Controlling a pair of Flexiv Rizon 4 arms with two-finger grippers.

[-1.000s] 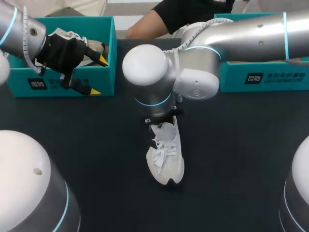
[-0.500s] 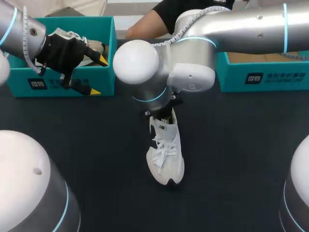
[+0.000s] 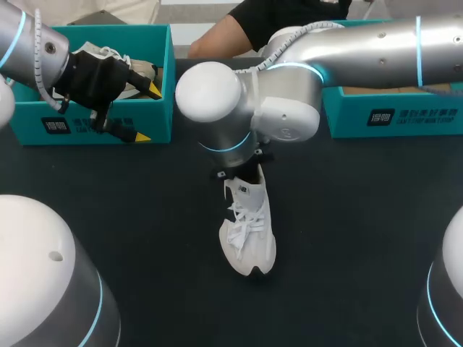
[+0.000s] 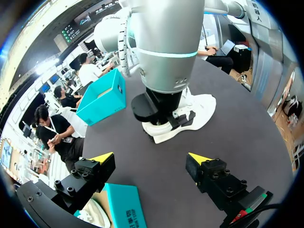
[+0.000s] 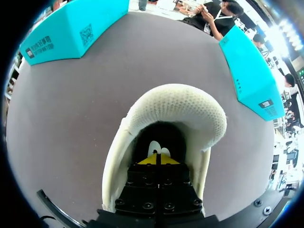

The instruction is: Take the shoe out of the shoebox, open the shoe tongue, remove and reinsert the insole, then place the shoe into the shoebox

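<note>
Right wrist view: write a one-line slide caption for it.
Closed gripper sits in the opening of the white shoe on the dark table; one teal shoebox and a second shoebox lie beyond.

left gripper (image 4: 151, 160) fingers spread wide; right gripper (image 5: 158, 159) fingers pressed together
</note>
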